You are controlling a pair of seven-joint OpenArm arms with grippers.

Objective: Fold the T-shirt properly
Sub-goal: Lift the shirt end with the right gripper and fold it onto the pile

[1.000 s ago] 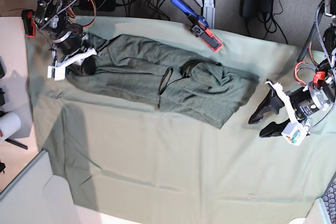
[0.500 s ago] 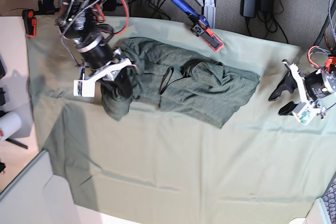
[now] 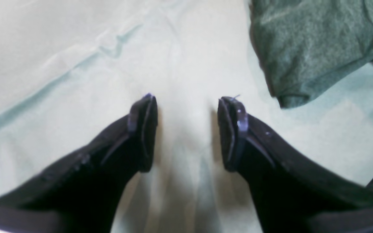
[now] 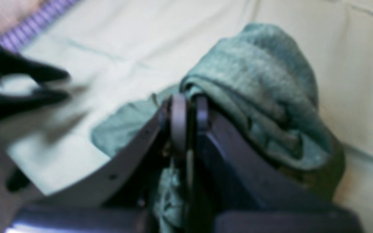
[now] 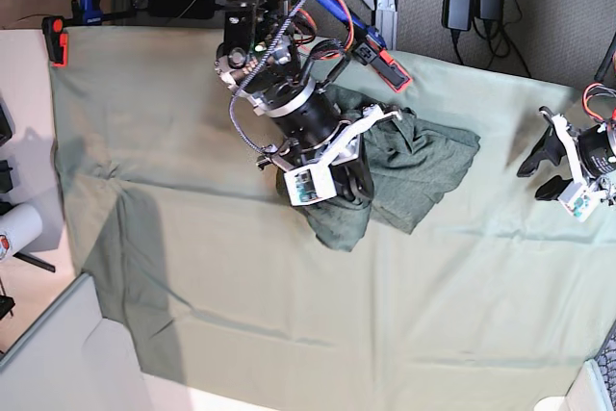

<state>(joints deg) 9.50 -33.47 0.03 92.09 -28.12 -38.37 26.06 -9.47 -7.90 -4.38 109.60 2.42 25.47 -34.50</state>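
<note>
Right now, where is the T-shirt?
In the base view the T-shirt lies bunched right of centre on the tablecloth, its near end pinched in the right gripper.

Legible text, labels, brands, numbers, signs: none in any view.

Base view: no marking can be read on anything shown; every surface is too small or too dark to show lettering.

Left wrist view: no print or label visible.

Right wrist view: blurred; nothing legible.
</note>
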